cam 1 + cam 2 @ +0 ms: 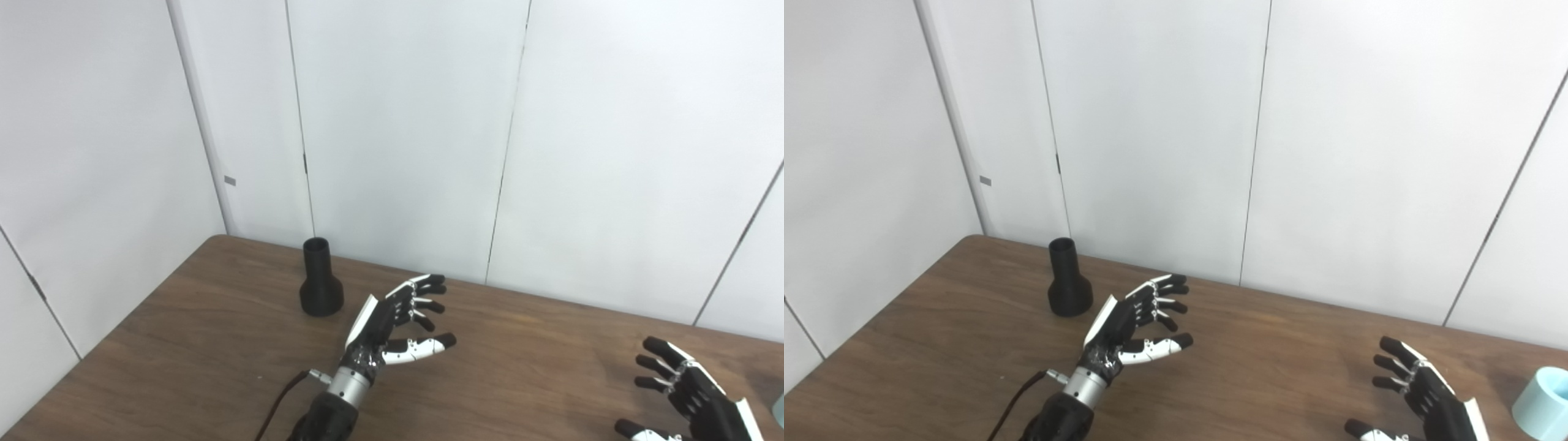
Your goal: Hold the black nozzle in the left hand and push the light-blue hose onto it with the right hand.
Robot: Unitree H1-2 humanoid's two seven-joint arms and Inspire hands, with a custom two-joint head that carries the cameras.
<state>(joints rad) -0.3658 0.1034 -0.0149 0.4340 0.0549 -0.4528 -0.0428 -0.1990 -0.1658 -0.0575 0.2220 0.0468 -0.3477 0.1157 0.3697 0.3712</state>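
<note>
The black nozzle (320,279) stands upright on the brown table, narrow neck up, near the back left corner. My left hand (398,321) hovers just right of it and a little nearer, open, fingers spread and pointing right, holding nothing. My right hand (1421,392) is at the lower right, open with fingers apart and empty. The light-blue hose (1543,404) shows only as a pale blue ring at the right edge of the right eye view, just right of my right hand.
The wooden table (520,367) runs up to white wall panels at the back and left. A dark cable (278,401) trails from my left wrist over the table.
</note>
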